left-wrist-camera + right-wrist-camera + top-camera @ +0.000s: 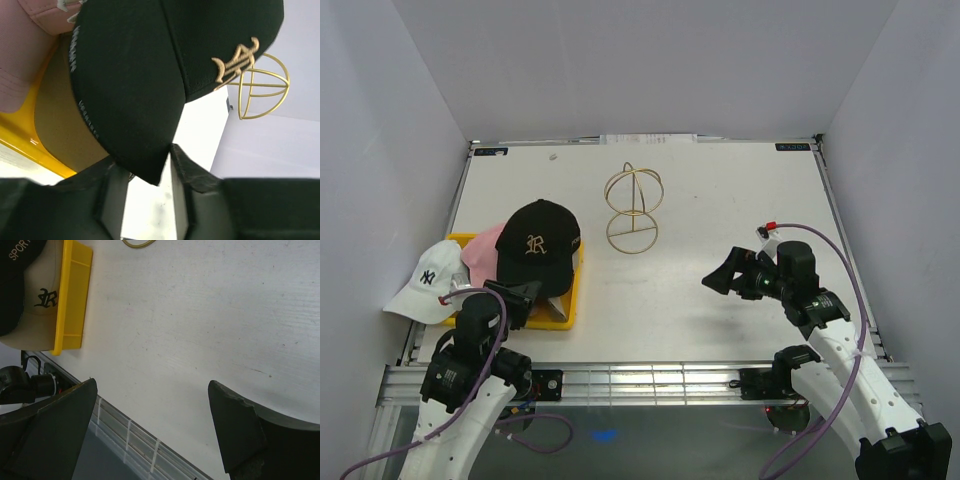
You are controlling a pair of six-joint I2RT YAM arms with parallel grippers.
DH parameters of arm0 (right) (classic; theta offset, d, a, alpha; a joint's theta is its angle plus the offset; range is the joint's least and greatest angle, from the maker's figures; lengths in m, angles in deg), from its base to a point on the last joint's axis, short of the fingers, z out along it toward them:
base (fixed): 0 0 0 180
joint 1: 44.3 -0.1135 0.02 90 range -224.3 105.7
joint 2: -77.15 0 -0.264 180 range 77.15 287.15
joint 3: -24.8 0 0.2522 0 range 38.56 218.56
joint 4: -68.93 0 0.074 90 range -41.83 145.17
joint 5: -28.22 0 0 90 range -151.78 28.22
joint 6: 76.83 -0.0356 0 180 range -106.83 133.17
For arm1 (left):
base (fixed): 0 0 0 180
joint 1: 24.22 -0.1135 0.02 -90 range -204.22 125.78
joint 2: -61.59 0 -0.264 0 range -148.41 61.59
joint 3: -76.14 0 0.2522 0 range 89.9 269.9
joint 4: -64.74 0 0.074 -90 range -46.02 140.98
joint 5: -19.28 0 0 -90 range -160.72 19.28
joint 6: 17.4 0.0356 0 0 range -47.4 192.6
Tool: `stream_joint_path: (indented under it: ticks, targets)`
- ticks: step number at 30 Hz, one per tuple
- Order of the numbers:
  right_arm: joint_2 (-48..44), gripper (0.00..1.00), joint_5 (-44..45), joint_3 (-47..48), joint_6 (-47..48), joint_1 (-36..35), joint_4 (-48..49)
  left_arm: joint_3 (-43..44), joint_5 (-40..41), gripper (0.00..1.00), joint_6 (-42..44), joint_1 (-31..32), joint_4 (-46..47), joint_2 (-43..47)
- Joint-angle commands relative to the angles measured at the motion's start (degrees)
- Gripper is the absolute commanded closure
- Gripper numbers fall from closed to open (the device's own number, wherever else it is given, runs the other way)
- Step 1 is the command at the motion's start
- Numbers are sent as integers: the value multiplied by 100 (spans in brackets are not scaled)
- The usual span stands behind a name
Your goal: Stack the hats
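Note:
A black cap (538, 245) with a gold "R" logo sits on top of a tan cap (35, 315) with a black "R", inside the yellow tray (565, 305). Left of them in the tray, a pink cap (480, 252) peeks out. A white NY cap (425, 282) lies off the tray's left side. My left gripper (530, 293) is at the tray's near edge. In the left wrist view the gripper (145, 160) is half closed around the tip of the black cap's (130, 75) brim, with a gap still showing between the fingers. My right gripper (725, 275) hovers wide open over bare table, holding nothing.
A gold wire stand (633, 210) stands at mid-table to the right of the tray. The table's near edge and metal rails (125, 435) run just below the right gripper (152, 405). Grey walls close in the left, right and back sides.

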Motion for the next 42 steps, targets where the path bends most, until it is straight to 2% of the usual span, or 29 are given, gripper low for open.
stream_joint_path:
  ticks: [1, 6, 9, 12, 13, 23, 38, 42]
  targets:
    - [-77, 3, 39, -13, 112, -35, 50, 120, 398, 57, -433, 3, 68, -25]
    - [-95, 3, 31, -30, 147, -26, 6, 164, 398, 78, -459, 3, 60, -35]
    - [-86, 3, 31, -30, 164, -35, 6, 173, 415, 83, -494, 3, 60, 27]
    - [-51, 3, 13, -21, 191, -26, -3, 199, 459, 99, -564, 3, 33, 97]
    - [-42, 3, 13, -13, 208, -26, -11, 208, 459, 100, -591, 3, 42, 115]
    - [81, 3, 13, 93, 322, -26, -55, 498, 503, 100, -635, 3, 709, 54]
    - [186, 2, 22, 383, 463, -26, -275, 1561, 661, 100, -345, 3, 2792, -1624]
    - [187, 2, 39, 497, 507, -26, -381, 1614, 460, 100, -398, 3, 3864, -2090]
